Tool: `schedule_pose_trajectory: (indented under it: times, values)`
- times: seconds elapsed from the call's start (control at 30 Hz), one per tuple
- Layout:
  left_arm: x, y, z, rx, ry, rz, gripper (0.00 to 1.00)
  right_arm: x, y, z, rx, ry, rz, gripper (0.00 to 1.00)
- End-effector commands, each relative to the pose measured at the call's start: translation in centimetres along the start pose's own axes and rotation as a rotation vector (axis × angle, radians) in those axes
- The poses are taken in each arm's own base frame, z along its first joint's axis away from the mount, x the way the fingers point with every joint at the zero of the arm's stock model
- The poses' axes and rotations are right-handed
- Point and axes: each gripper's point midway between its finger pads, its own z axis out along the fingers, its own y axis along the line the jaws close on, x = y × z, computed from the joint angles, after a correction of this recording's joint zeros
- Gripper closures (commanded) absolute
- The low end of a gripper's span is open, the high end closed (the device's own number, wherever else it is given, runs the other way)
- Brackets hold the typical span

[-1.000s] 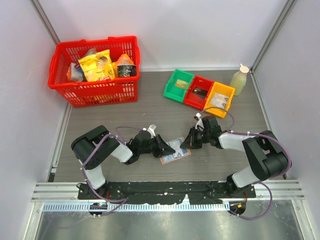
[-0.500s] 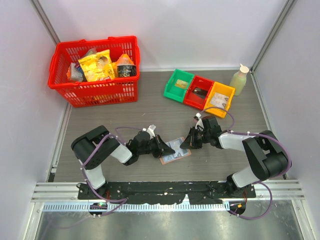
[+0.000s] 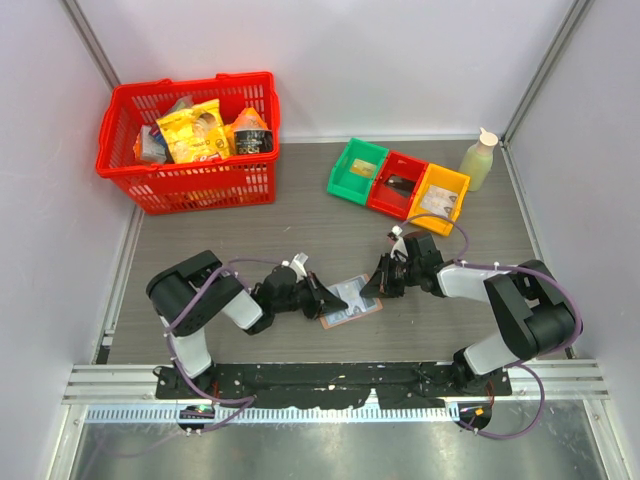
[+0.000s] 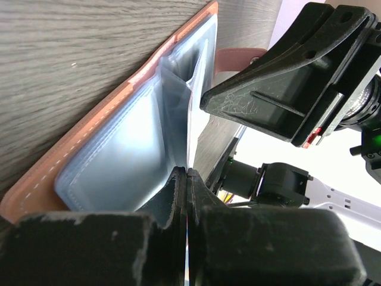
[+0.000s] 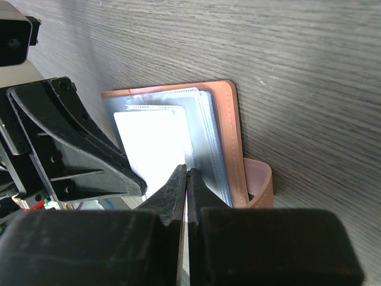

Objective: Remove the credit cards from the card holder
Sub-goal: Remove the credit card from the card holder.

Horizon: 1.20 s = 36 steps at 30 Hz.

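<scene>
Tan card holder (image 3: 351,302) — left end effector (image 4: 187,171), right end effector (image 5: 186,170) low, tight on it.

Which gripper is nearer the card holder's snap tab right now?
Right. The right gripper is close beside the snap tab; the left gripper pinches a leaf of the card holder across from it.

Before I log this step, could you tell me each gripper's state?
Left gripper: closed on a thin leaf of the card holder.
Right gripper: closed, tips at the white card.
</scene>
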Motion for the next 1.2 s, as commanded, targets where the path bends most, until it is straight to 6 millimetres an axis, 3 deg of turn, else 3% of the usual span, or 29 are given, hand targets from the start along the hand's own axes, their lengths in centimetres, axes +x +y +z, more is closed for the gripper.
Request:
schedule_pose_trajectory:
  times: [0.0,0.37,0.5,0.73,0.8,0.97,1.07,1.17]
  values:
    - [0.8,-0.6,-0.6,0.047,0.038,-0.023,1.00,3.2,-8.3,-0.1,0.345,0.050,0.041,0.94]
    - [0.2,0.9,-1.4,-0.027,0.014,-0.025,0.99,2.9,-8.0,-0.1,0.335,0.043,0.036,0.94]
    - [-0.3,0.8,-1.2,-0.036,-0.001,-0.014,0.72,2.8,-7.8,-0.2,0.329,0.041,0.031,0.94]
    - [-1.3,1.3,-0.6,-0.089,-0.034,0.008,0.65,2.8,-7.6,-0.3,0.321,0.039,0.025,0.94]
    - [-1.4,1.6,-0.5,-0.109,-0.033,0.018,0.69,2.7,-7.7,-0.3,0.323,0.036,0.022,0.94]
    - [-1.6,2.0,-1.4,-0.120,-0.063,0.016,0.94,2.7,-7.7,-0.4,0.326,0.036,0.023,0.94]
    - [-1.6,2.4,-2.5,-0.135,-0.088,0.019,1.00,2.6,-7.7,-0.3,0.324,0.036,0.021,0.94]
    - [-1.7,2.5,-3.4,-0.146,-0.105,0.029,1.00,2.4,-7.5,-0.3,0.319,0.029,0.017,0.94]
